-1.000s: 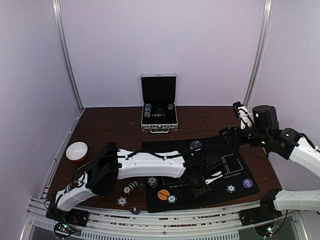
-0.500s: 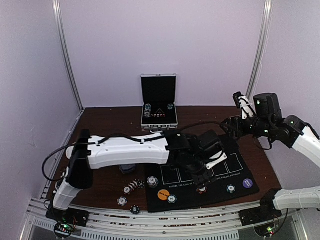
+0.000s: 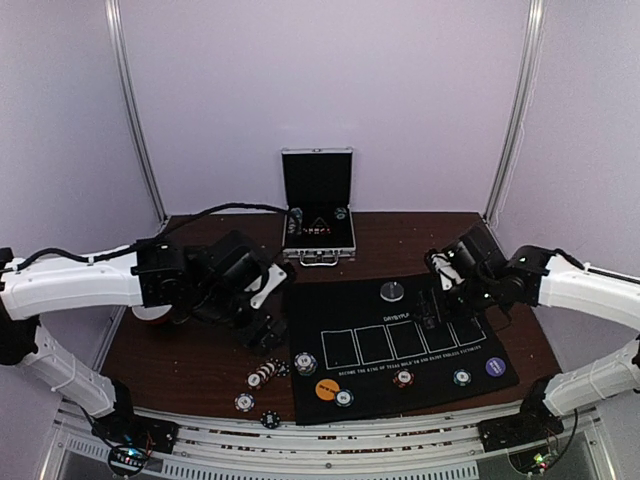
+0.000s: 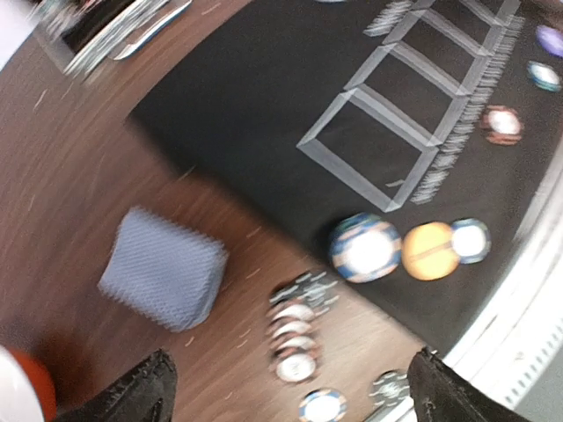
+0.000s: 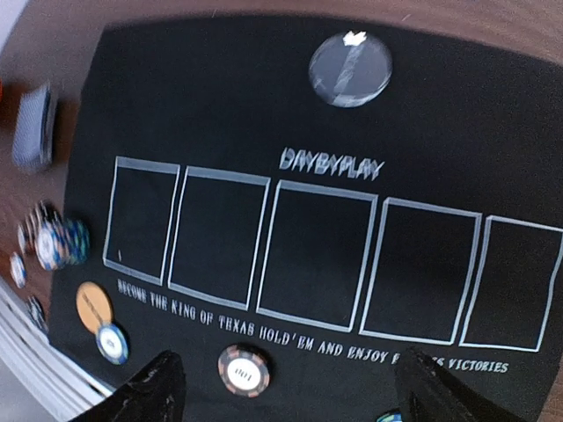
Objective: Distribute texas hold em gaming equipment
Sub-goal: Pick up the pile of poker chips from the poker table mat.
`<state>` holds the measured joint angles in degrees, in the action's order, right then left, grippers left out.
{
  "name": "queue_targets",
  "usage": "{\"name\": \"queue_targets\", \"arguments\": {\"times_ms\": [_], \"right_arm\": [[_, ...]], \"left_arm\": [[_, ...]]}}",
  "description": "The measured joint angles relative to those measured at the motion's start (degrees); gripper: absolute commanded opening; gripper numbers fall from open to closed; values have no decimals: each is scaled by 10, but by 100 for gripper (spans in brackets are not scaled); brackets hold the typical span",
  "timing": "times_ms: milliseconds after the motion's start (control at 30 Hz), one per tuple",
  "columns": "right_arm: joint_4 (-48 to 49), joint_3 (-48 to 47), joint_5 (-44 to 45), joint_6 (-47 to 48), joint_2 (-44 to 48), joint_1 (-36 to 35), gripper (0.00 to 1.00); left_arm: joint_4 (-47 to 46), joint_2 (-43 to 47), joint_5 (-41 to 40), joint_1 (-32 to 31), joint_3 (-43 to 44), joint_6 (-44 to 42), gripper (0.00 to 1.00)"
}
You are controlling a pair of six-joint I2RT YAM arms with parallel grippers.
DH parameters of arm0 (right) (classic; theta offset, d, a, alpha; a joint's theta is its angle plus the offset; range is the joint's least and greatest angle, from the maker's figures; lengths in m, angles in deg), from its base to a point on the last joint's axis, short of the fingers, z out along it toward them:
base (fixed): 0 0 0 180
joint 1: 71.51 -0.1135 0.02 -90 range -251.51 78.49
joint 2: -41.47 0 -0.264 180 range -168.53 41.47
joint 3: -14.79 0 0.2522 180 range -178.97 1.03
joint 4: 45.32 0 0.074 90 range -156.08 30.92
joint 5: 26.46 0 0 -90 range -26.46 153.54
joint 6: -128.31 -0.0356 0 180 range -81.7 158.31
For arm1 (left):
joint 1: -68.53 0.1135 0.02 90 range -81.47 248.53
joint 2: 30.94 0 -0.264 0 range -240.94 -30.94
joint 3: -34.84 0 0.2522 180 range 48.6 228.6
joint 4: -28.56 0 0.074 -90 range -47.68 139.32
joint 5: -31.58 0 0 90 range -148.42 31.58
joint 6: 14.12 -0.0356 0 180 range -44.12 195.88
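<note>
Left jaws: spread wide with nothing between them. Your left wrist view shows both dark fingertips (image 4: 132, 400) at its bottom corners. Right jaws: also wide apart and empty, fingertips (image 5: 154, 387) low in that view, over the black mat (image 3: 440, 345).

Under the left jaws the deck of cards (image 4: 163, 280) lies on bare tabletop (image 3: 400, 235), just off the mat's left edge. Near it is a toppled row of chips (image 3: 262, 375), also off the mat, with two loose chips (image 3: 244, 402) toward the near rail.

On the mat:
- A blue-and-orange chip (image 4: 365, 248) sits just beside the orange disc (image 3: 326, 389), with a smaller chip (image 3: 344, 398) on the disc's other side.
- A red-edged chip (image 5: 244, 370) lies below the printed slogan.
- The silver-grey disc (image 5: 350, 69) lies beyond the five outlined boxes.
- The purple disc (image 3: 495, 366) is at the near right corner, a chip (image 3: 461, 378) beside it.

Surface: dark brown wood under a matte black mat with pale print.

Room: pale lilac walls, metal posts (image 3: 135, 110) at the back corners, an open silver case (image 3: 318, 205) at the back of the tabletop.

Hard to read:
- The left wrist view is motion-blurred, so chip faces are illegible.
- From above, the left arm hides the deck.
- The red-and-white round thing (image 4: 26, 396) is cut off at the frame corner.
- The case contents are too small to tell.
- A right fingertip covers part of the slogan.
</note>
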<state>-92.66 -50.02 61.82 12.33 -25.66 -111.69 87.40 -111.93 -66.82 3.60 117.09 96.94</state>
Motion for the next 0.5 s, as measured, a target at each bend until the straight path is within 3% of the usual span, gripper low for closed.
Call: {"name": "queue_targets", "arguments": {"times_ms": [100, 267, 367, 500], "right_arm": [[-12, 15, 8, -31, -43, -75, 95], [-12, 38, 6, -70, -110, -155, 95], [-8, 36, 7, -81, -149, -181, 90], [-5, 26, 15, -83, -198, -193, 74]], "left_arm": [[12, 60, -20, 45, -77, 36, 96], [20, 103, -33, 49, -125, 70, 96], [17, 96, -37, 49, -130, 78, 97], [13, 82, -38, 49, -130, 80, 97]]}}
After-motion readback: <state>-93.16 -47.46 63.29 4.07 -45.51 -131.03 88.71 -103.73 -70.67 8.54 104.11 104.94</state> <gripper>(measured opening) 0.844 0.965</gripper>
